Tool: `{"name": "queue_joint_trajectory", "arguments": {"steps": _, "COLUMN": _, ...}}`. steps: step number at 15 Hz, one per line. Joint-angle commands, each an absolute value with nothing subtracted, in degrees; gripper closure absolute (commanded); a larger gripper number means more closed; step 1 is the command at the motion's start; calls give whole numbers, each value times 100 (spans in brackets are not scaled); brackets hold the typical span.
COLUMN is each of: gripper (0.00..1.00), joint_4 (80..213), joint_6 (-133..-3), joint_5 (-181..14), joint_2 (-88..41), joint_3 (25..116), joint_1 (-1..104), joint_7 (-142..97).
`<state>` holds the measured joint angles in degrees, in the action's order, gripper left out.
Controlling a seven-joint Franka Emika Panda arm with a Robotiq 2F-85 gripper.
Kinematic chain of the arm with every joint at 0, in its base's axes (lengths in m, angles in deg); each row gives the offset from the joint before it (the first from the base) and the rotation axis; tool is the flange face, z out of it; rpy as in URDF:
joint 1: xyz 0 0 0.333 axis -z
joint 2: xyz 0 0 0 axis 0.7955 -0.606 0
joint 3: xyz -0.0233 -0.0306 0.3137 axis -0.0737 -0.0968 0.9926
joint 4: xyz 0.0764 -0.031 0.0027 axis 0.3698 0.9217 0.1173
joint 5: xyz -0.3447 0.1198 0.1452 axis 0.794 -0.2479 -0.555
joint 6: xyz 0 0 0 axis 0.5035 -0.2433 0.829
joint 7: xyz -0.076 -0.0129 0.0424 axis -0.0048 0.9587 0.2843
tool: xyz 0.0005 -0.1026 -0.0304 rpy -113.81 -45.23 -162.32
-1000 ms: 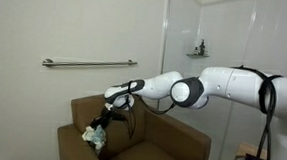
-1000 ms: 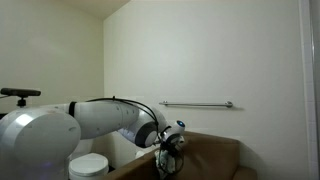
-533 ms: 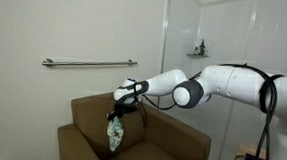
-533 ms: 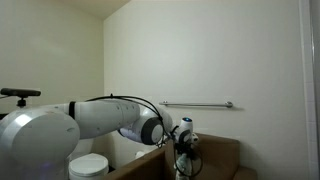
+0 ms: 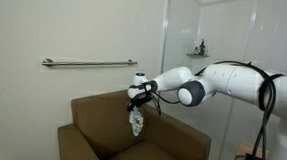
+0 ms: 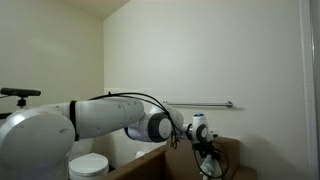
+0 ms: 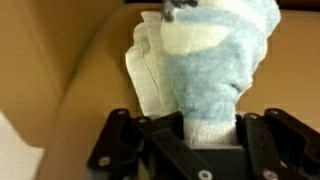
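Above brown armchair (image 5: pixel 91 115), jaws clamping pale cloth (image 5: pixel 136 125)

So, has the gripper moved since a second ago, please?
Yes. In an exterior view the gripper, shut on the cloth, has risen and moved right, from below the middle of the wall rail to beneath its right end.

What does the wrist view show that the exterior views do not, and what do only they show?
Only the wrist view: the cloth up close, light blue and fuzzy with a white layer beside it, pinched in the shut jaws of the gripper.
Only the exterior views: the white arm, the metal rail on the wall, and the whole brown armchair, with the cloth hanging over it.
Both: the gripper holding the cloth, with brown upholstery behind it.
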<state>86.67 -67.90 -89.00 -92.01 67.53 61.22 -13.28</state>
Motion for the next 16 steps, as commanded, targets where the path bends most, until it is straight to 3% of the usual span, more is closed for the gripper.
{"name": "queue_joint_trajectory", "arguments": {"steps": 1, "gripper": 95, "joint_4": 8412, "joint_6": -6756, "joint_5": -8402, "joint_2": -9201, "joint_3": 6273, "joint_1": 6598, "joint_7": -1930}}
{"name": "queue_joint_trajectory", "arguments": {"steps": 8, "gripper": 95, "joint_4": 8390, "joint_6": -6750, "joint_5": -8361, "joint_2": -9196, "joint_3": 6003, "joint_1": 7088, "joint_7": -2505}}
{"name": "queue_joint_trajectory", "arguments": {"steps": 16, "gripper": 95, "joint_4": 8631, "joint_6": -7045, "joint_5": -8674, "joint_2": -9277, "joint_3": 7449, "joint_1": 6124, "joint_7": -1991}}
